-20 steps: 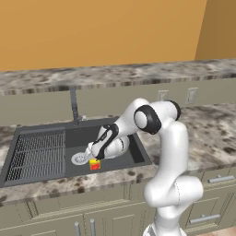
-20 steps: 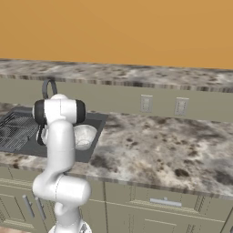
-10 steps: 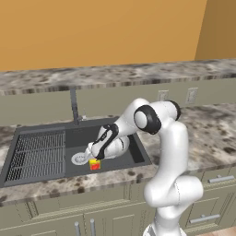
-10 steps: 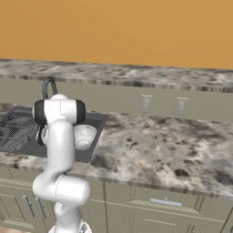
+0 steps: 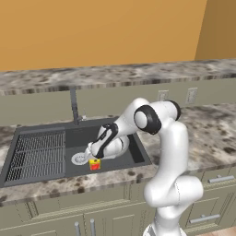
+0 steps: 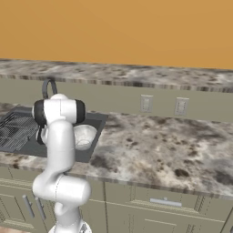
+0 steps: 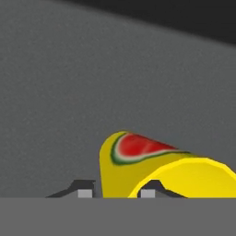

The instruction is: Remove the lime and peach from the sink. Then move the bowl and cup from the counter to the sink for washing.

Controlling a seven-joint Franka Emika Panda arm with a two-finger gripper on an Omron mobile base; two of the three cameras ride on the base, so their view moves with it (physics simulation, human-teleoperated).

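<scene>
The yellow cup (image 5: 95, 164) with its red watermelon picture (image 7: 138, 150) stands on the floor of the dark grey sink (image 5: 50, 177), near the front wall. My gripper (image 5: 95, 156) hangs just above the cup, reaching down into the basin. In the hand view my gripper (image 7: 116, 192) is open: the left fingertip (image 7: 85, 192) stands clear of the cup's wall, which runs between the two tips. The silvery-white bowl (image 5: 119, 146) sits in the sink's right part, behind my forearm, and the bowl (image 6: 84, 135) also appears beside the arm. The lime and the peach are out of view.
The round silver drain (image 5: 80, 158) lies just left of the cup. The ribbed drainer (image 5: 37, 150) takes up the sink's left half. A grey faucet (image 5: 73, 106) rises at the back rim. Speckled stone counter (image 5: 209, 133) stretches to the right, with two wall outlets (image 6: 145, 103) behind.
</scene>
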